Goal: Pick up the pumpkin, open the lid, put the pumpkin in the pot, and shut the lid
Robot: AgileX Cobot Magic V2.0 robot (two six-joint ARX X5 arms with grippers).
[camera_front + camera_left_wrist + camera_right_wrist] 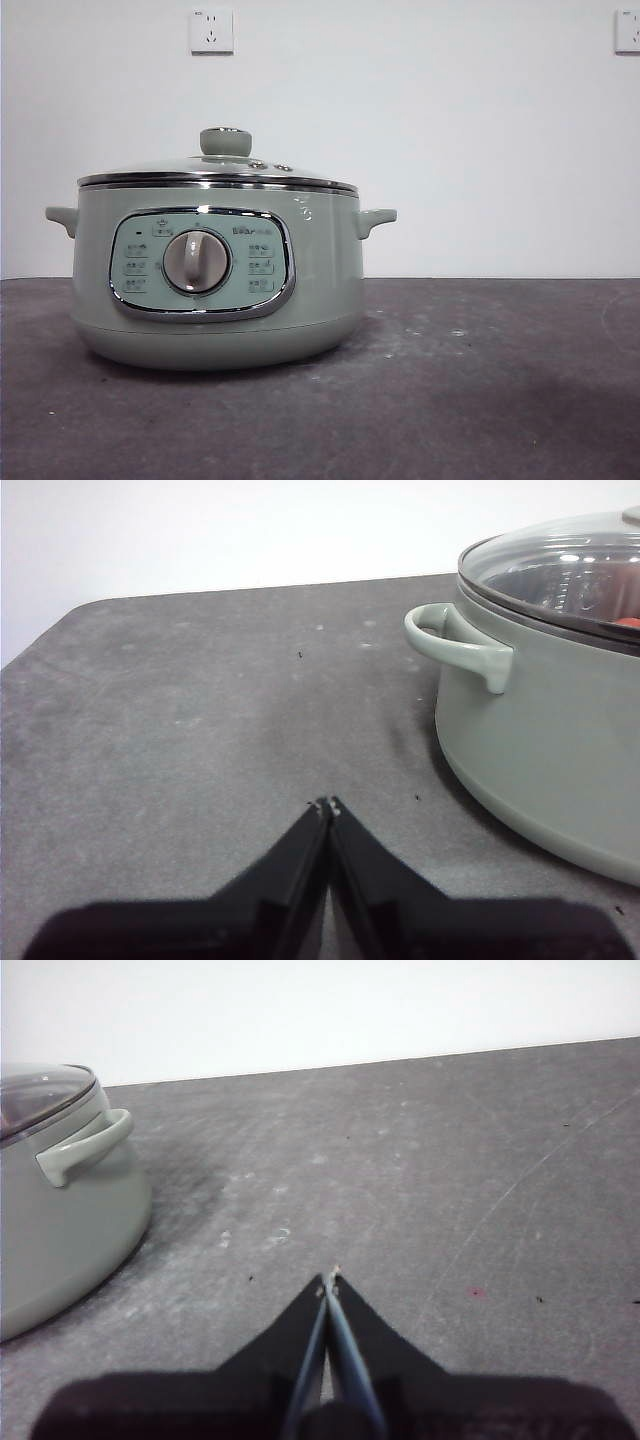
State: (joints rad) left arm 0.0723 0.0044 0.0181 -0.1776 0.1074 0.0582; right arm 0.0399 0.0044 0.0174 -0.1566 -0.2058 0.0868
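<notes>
The sage-green pot stands on the dark table, left of centre in the front view, dial facing the camera. The glass lid rests closed on it, green knob on top. Through the glass in the left wrist view a bit of orange-red, the pumpkin, shows inside the pot. My left gripper is shut and empty, low over the table beside one pot handle. My right gripper is shut and empty over bare table on the other side of the pot.
The dark grey table is scuffed and spreads wide to the right of the pot. A white wall with two sockets stands behind. Neither arm shows in the front view.
</notes>
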